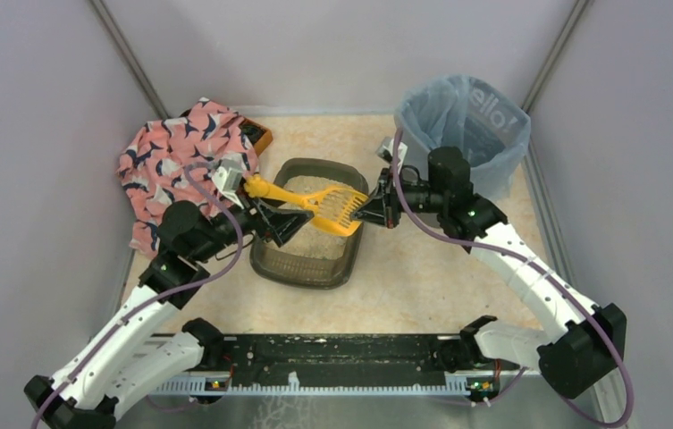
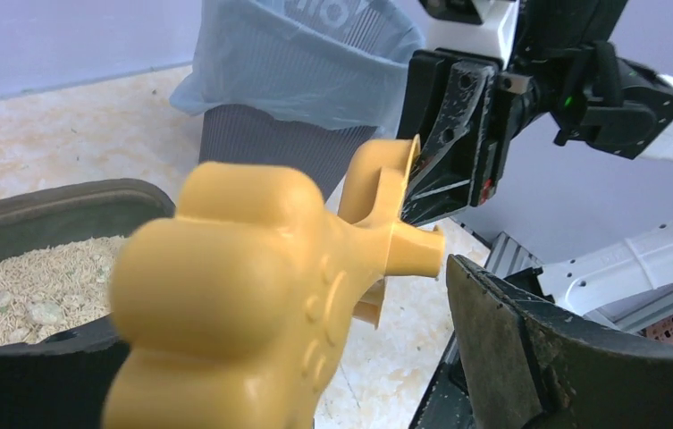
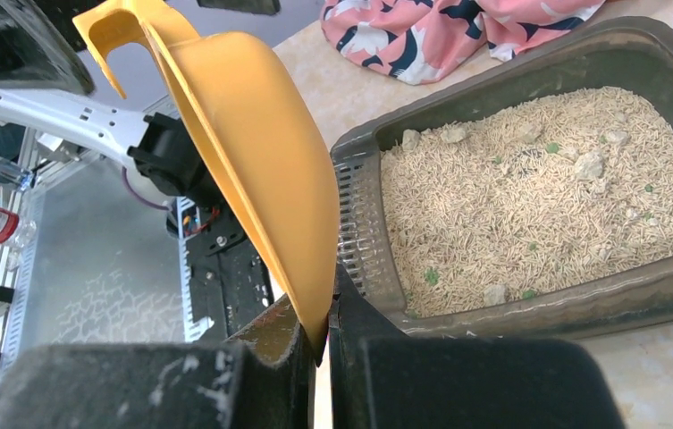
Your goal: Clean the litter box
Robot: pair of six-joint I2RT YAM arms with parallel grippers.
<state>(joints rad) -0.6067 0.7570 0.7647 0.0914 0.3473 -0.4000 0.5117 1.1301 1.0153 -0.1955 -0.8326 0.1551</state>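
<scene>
Yellow plastic scoop (image 1: pixel 315 204) hangs across the litter box (image 1: pixel 306 271) directly beneath it, long axis running from our left gripper (image 1: pixel 272 222), jaws wide by the handle, to our right gripper (image 1: pixel 370 213), pinched shut on the blade's edge.

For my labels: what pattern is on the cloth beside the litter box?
The cloth is pink with navy and white shapes; top view shows it best.
</scene>
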